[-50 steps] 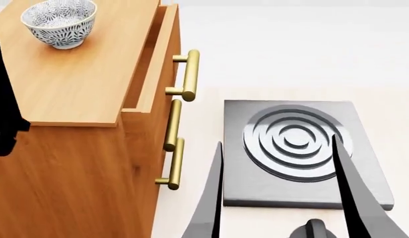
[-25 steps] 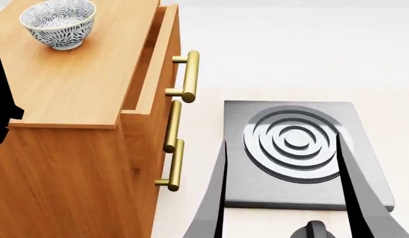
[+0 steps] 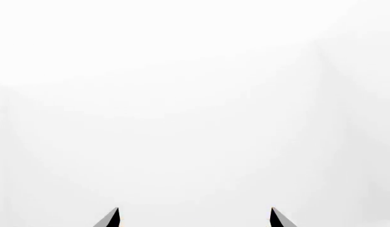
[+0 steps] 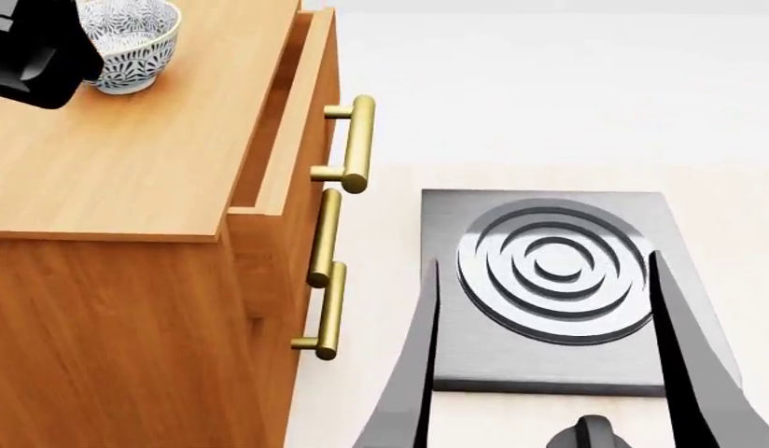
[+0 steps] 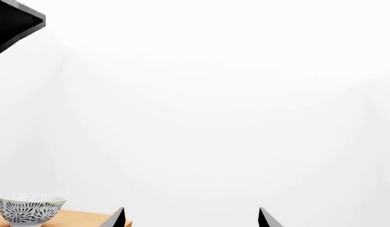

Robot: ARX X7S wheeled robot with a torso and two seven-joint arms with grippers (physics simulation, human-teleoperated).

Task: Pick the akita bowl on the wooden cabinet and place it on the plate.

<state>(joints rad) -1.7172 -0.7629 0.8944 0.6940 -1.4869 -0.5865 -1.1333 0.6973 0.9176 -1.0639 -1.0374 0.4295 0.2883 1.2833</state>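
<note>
The akita bowl (image 4: 138, 42), white with a dark leaf pattern, stands upright at the far left of the wooden cabinet (image 4: 148, 159) top. A black part of my left arm (image 4: 30, 47) hangs over the bowl's left side and hides it. In the left wrist view the left gripper (image 3: 195, 218) is open against blank white. My right gripper (image 4: 544, 261) is open, low and right of the cabinet, over a grey slab. The right wrist view shows its gripper (image 5: 191, 218) with the bowl (image 5: 31, 208) far off on the cabinet top (image 5: 87, 219). The plate is out of view.
A grey square slab with raised concentric rings (image 4: 552, 271) lies on the pale floor right of the cabinet. Brass bar handles (image 4: 354, 140) stick out from the cabinet front, and the top drawer stands slightly ajar.
My left arm has risen from the cabinet's left edge and moved over the bowl, covering its left side. The right gripper's fingers have shifted slightly to the right.
</note>
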